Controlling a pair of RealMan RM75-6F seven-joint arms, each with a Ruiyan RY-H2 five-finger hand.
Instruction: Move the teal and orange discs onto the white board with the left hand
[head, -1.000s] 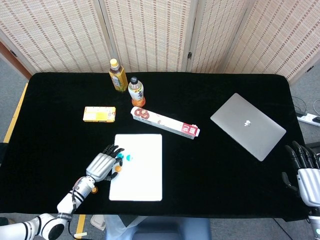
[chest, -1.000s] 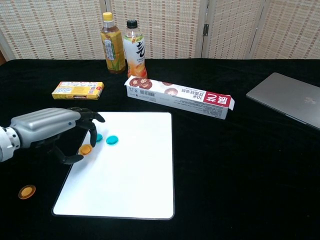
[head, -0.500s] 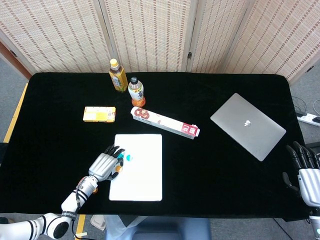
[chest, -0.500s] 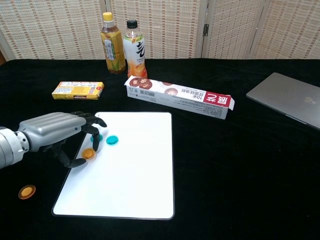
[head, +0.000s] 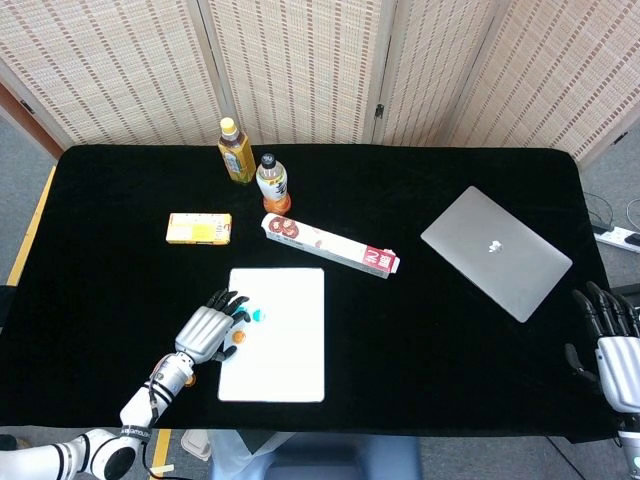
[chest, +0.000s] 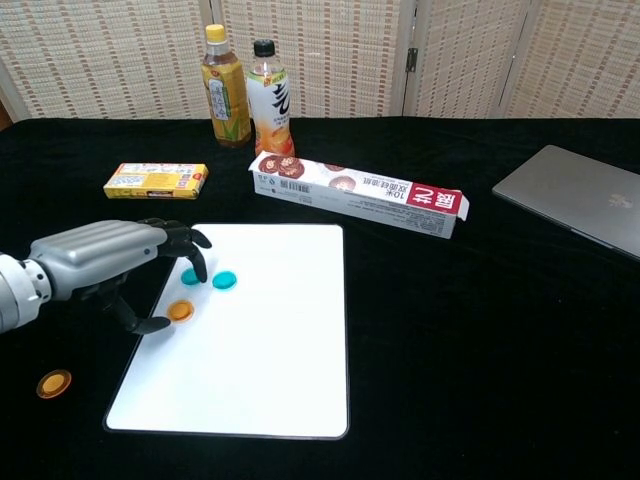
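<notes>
The white board (chest: 260, 360) lies at the table's front left. On its left part rest an orange disc (chest: 180, 311) and two teal discs (chest: 224, 280) (chest: 189, 276). A second orange disc (chest: 54, 383) lies on the black cloth, off the board to the left. My left hand (chest: 110, 260) hovers over the board's left edge with its fingers arched above the nearer teal disc and its thumb just left of the orange disc, holding nothing. In the head view the left hand (head: 205, 328) is beside the board (head: 285, 350). My right hand (head: 605, 340) hovers at the far right edge, fingers spread.
Behind the board lie a long snack box (chest: 358, 190) and a yellow packet (chest: 156, 180). Two bottles (chest: 226, 88) (chest: 272, 100) stand at the back. A closed silver laptop (chest: 585, 198) sits at the right.
The orange disc left the grip of the left hand and now lies free on the board. The left hand has drawn back slightly to the left. The right hand stayed still.
</notes>
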